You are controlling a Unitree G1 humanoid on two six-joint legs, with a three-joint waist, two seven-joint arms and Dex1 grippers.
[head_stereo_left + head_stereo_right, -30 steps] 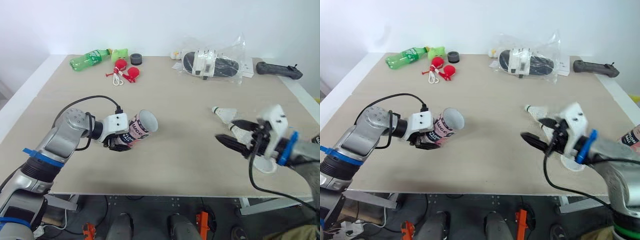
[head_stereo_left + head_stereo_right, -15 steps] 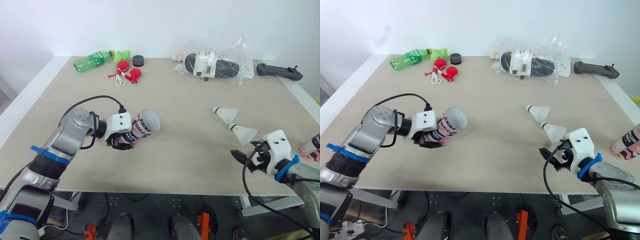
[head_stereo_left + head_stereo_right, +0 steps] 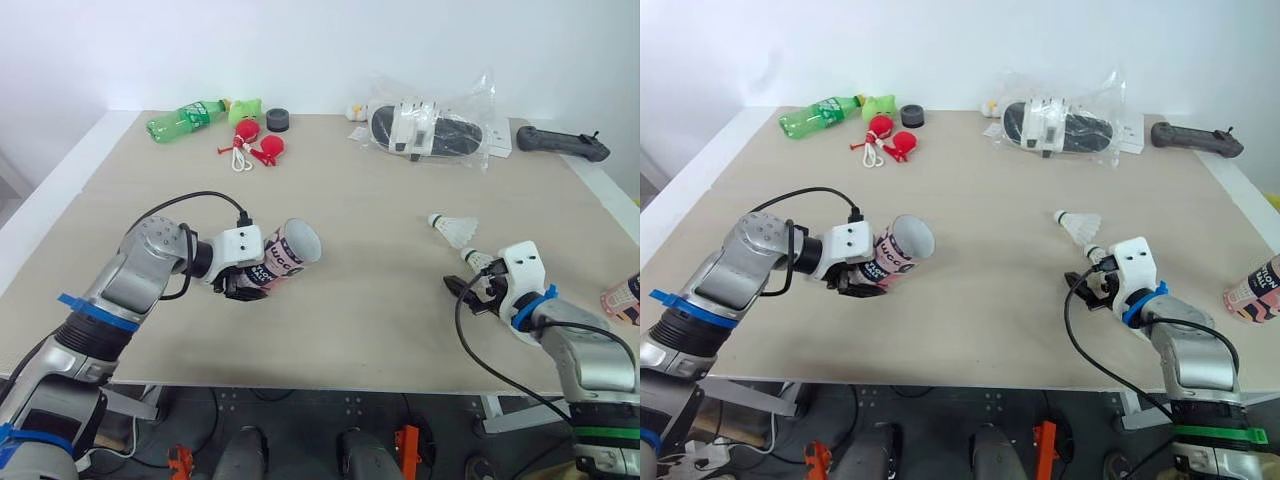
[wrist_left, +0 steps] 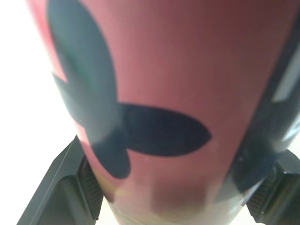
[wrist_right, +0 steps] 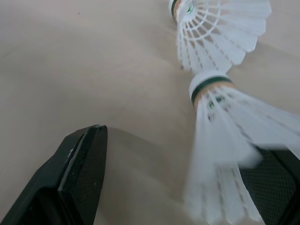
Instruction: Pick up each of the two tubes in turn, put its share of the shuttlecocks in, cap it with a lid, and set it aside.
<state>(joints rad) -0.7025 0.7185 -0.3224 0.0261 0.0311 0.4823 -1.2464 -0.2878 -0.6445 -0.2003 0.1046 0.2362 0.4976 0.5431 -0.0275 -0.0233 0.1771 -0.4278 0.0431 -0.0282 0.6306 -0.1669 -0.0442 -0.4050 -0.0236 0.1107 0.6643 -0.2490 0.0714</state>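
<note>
A pink tube with dark lettering is tilted above the table, its open mouth facing up and to the right. My left gripper is shut on its lower part; the tube's printed wall sits between the black fingers. Two white shuttlecocks lie at the right: one farther out and one nearer. My right gripper is open at the nearer one. That shuttlecock lies between the two fingers, feathers against one finger. A second pink tube stands at the right edge.
Along the far edge are a green bottle, a green toy, red objects with a cord, a black round cap, a clear plastic bag with a black and white item and a black handheld device.
My right gripper drew back toward the near table edge, then came forward again up to the nearer shuttlecock. The left gripper has kept the tube in the same place.
</note>
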